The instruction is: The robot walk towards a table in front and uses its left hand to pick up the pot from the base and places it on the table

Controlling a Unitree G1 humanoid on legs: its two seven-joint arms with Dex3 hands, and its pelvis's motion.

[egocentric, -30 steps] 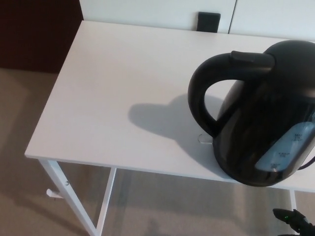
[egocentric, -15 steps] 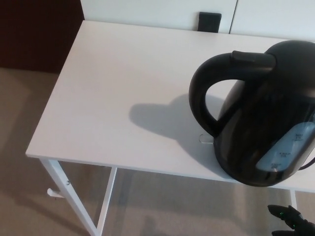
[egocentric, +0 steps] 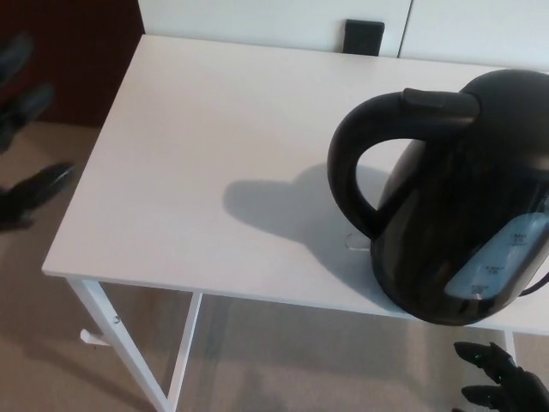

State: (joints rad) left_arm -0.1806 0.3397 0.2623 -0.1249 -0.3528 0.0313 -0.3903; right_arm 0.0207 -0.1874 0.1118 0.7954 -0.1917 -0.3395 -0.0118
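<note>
A black kettle-like pot (egocentric: 455, 206) stands at the right of the white table (egocentric: 214, 172), its looped handle (egocentric: 356, 163) turned left and a pale water gauge on its side. Its base is hidden beneath it. My left hand (egocentric: 26, 142) shows blurred at the picture's left edge, off the table's left side, fingers (egocentric: 34, 189) spread and holding nothing. It is far from the pot. At the bottom right corner, below the table's front edge, the fingers of my right hand (egocentric: 497, 382) are spread, with nothing in them.
A black socket plate (egocentric: 364, 37) sits on the white wall behind the table. Dark brown furniture (egocentric: 69, 51) fills the far left. Beige carpet (egocentric: 51, 343) lies below, and the white table leg (egocentric: 120, 343) slants down at the front left.
My left hand has come into view at the left edge, where nothing showed before. My right hand has risen slightly at the bottom right. The pot has not moved.
</note>
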